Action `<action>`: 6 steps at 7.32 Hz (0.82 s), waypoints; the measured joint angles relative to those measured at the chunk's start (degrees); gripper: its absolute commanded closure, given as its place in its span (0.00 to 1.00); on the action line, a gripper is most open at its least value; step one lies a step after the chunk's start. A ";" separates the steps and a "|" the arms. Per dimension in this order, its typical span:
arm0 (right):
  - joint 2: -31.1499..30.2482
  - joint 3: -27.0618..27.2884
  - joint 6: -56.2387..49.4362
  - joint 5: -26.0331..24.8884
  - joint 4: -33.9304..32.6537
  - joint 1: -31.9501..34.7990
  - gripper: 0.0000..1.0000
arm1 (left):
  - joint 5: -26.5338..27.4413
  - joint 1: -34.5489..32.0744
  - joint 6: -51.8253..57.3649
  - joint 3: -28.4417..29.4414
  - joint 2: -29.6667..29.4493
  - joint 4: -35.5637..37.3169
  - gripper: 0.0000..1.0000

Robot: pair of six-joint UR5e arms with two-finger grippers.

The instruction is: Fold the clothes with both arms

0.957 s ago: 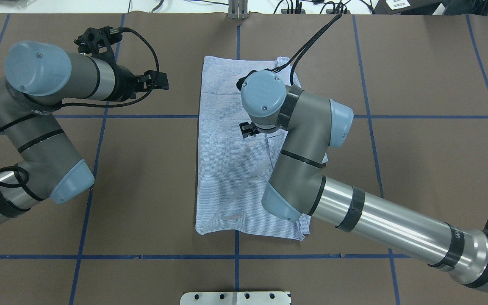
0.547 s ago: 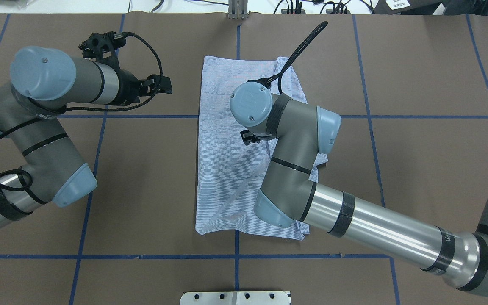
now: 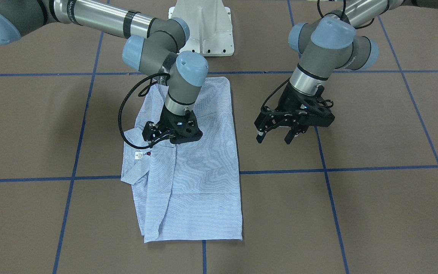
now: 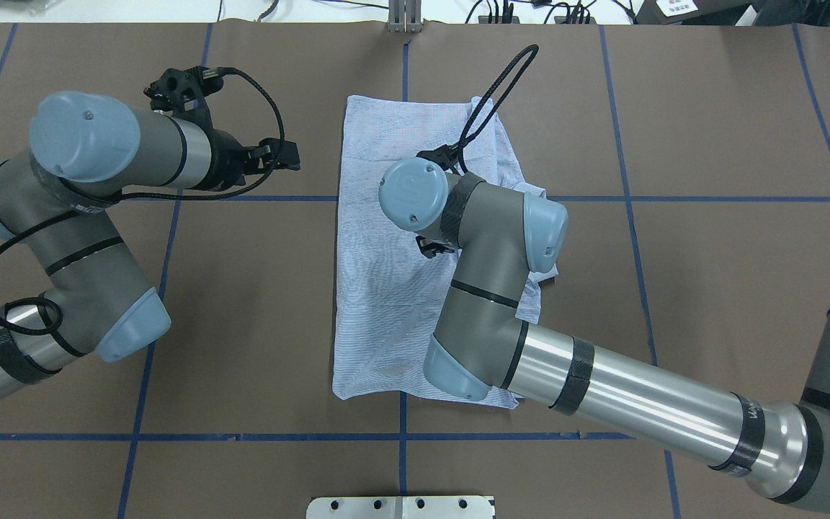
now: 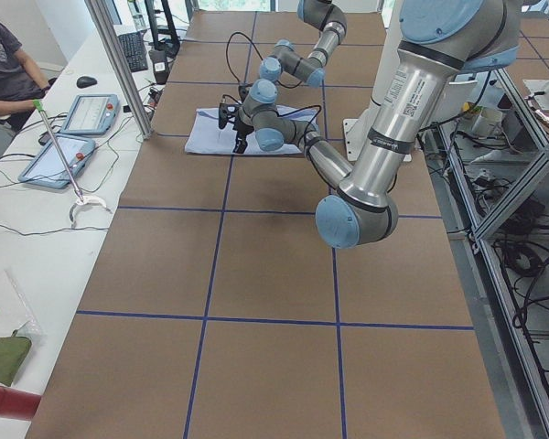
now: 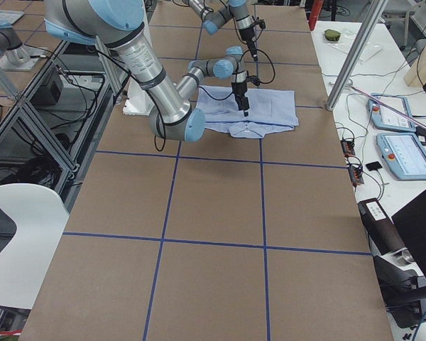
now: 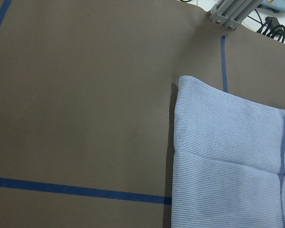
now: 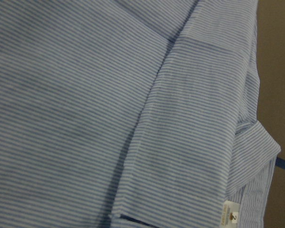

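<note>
Brown paper covers the table [image 3: 356, 213], with a blue tape grid on it. Striped shirt [image 3: 200, 182] lies flat mid-table, folded to a long rectangle. Its collar [image 3: 137, 152] and white label [image 3: 139, 155] stick out on the right arm's side.

Right gripper [image 3: 175, 142] is low at the cloth just beside the collar. Fingers are wide open, but can't tell contact: its own body hides it from the front, wrist joints block it overhead, and the wrist cam shows only fabric.

Left gripper [image 3: 274, 140] hangs over bare table near the shirt's other long edge, fingers spread wide, nothing in them.

Right forearm [image 4: 638, 404] masks the shirt's near right corner overhead. White pedestal [image 3: 203, 26] sits beyond the shirt. Person [image 5: 5, 64] is seated at the side bench with tablets [image 5: 91, 114].
</note>
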 measured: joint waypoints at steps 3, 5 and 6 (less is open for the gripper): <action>0.05 -0.69 -0.17 -0.81 0.00 -1.01 0.00 | -0.01 0.14 0.03 -0.02 -0.12 -0.01 0.00; -0.35 -0.76 -0.57 -1.12 -0.07 -1.00 0.00 | -0.03 0.20 0.00 -0.02 -0.30 -0.01 0.00; -0.56 -0.76 -0.84 -1.24 -0.13 -0.88 0.00 | -0.01 0.22 -0.17 -0.02 -0.38 -0.01 0.00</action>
